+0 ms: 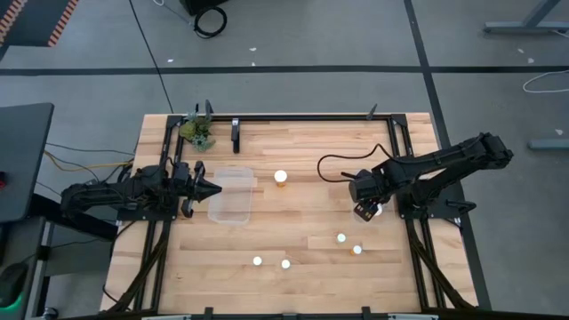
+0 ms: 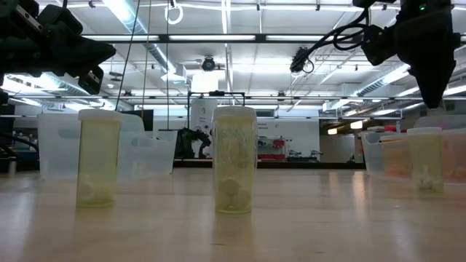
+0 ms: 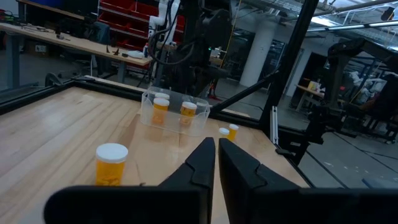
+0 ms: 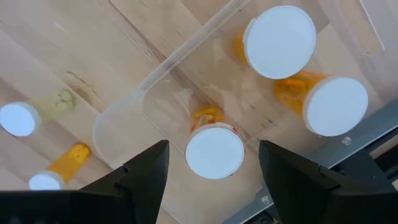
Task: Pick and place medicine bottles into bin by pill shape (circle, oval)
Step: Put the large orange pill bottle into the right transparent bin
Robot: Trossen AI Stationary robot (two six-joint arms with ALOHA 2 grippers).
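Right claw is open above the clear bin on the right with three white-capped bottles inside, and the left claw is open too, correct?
Not quite: the left claw is shut, fingers together, as the left wrist view shows. The right claw is open above the clear bin, with three bottles inside.

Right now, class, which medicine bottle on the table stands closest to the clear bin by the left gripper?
The lone bottle just right of the clear bin; the others stand farther off, nearer the table's front edge.

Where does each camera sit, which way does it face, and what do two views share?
High: overhead, straight down on table; both arms.
Low: table height, level across bottles; arms overhead.
Left wrist: faces across to bin; own shut jaws.
Right wrist: looks down into bin; own open jaws.
Shared: both wrist views show that bin.
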